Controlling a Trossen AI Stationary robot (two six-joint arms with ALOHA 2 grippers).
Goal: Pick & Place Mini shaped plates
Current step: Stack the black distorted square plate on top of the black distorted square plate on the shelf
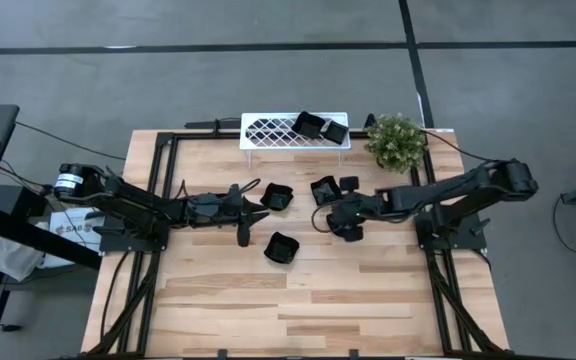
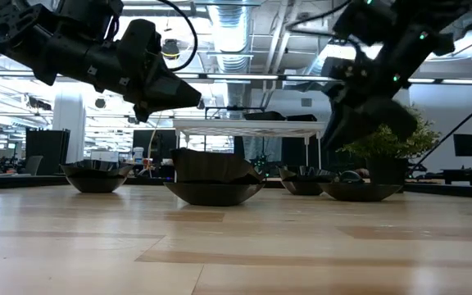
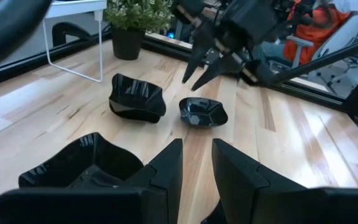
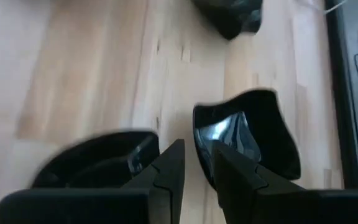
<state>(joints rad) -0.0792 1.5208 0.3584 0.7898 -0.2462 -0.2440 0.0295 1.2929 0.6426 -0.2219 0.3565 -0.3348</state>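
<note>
The mini shaped plates (image 1: pixel 281 248) at frame centre are judged light, rigid and slippery, best pinched by a thin rim; left gripper (image 1: pixel 253 212) and right gripper (image 1: pixel 334 218) are held slightly apart, empty.

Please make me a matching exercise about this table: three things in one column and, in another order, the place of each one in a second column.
Things:
1. white lattice rack
2. green potted plant
3. glossy black squarish dish

Places:
A. alone on the bare wood, nearest the front edge of the table
B. at the back edge, carrying two small black dishes
C. at the back right, just beside the rack's end

Pairs: 1-B, 2-C, 3-A
</note>
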